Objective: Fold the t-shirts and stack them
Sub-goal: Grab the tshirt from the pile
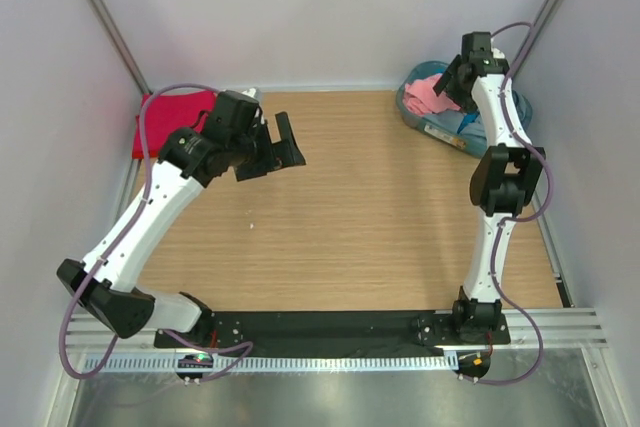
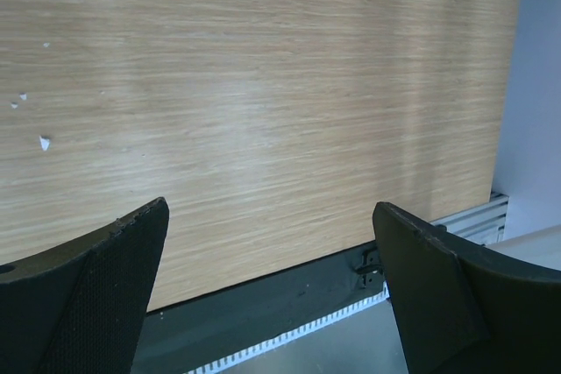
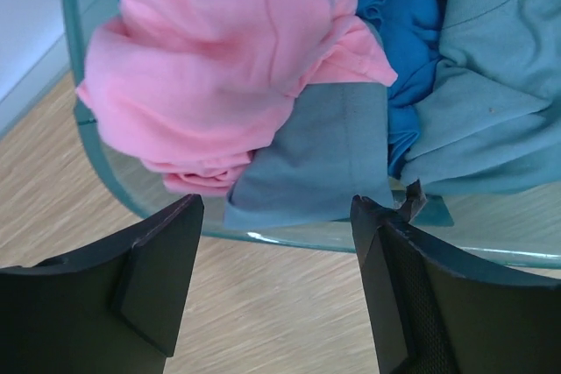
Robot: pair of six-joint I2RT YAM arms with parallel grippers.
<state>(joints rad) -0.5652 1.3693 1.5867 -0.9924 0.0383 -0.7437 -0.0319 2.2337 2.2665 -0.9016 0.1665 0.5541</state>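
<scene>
From above, the right end effector [image 1: 450, 82] hangs over the teal basket [image 1: 440, 135] in the far right corner, where the salmon-pink t-shirt [image 1: 430, 95] lies bunched on other cloth. The red t-shirt [image 1: 170, 117] sits as a flat square in the far left corner. The left end effector [image 1: 275, 152] hovers just beside it over bare wood, holding nothing. The step in hand looks like fetching the pink tee. A good pick would take only pink cloth, high on the mound, and lift straight up so the garment clears the rim before it crosses to open bench.

The left wrist view shows the left end effector [image 2: 270, 208] with its fingers spread wide and nothing between them. Below is the wood-grain bench [image 2: 263, 85] with a few white specks [image 2: 44, 142], and the black base plate [image 2: 263, 313] runs along the near edge.

In the right wrist view, the right end effector [image 3: 276, 203] is spread and pinches nothing. It is aimed at a grey-green garment [image 3: 324, 155] by the basket rim, with the pink tee [image 3: 219, 59] up and to the left and a blue garment [image 3: 412, 41] beside it. I judge the fingers should shift toward the pink folds before they close, or the grey cloth may come along too.

The bench [image 1: 370, 227] is smooth laminate, so cloth should slide on it easily. Pale walls and slanted metal posts [image 1: 100, 17] enclose it closely on three sides.
</scene>
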